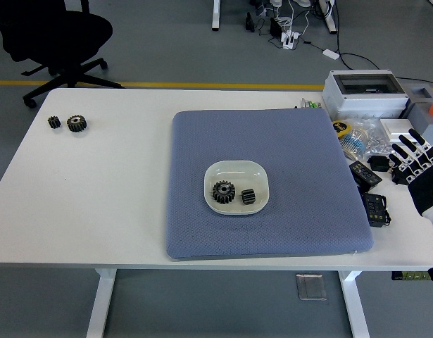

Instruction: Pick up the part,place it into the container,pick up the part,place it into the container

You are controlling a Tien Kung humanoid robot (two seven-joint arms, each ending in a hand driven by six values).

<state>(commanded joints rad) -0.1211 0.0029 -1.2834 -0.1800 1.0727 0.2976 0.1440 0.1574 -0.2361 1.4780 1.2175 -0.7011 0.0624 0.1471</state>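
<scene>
Open, empty right hand (417, 167) beside clutter, dish (236, 186) with two gears (223, 190) unobstructed

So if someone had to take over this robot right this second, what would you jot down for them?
Right hand: fingers spread, holding nothing, at the table's right edge beside the clutter of small boxes there. Left hand: not in view.

Job's things: the white dish sits mid-way on the blue mat. Inside it lie a large gear and a small gear, side by side.

Done: going by the dish, both parts appear to be placed.

Left: probably nothing. Two more gears sit at the table's far left corner, untouched; check whether they belong to this job.
</scene>
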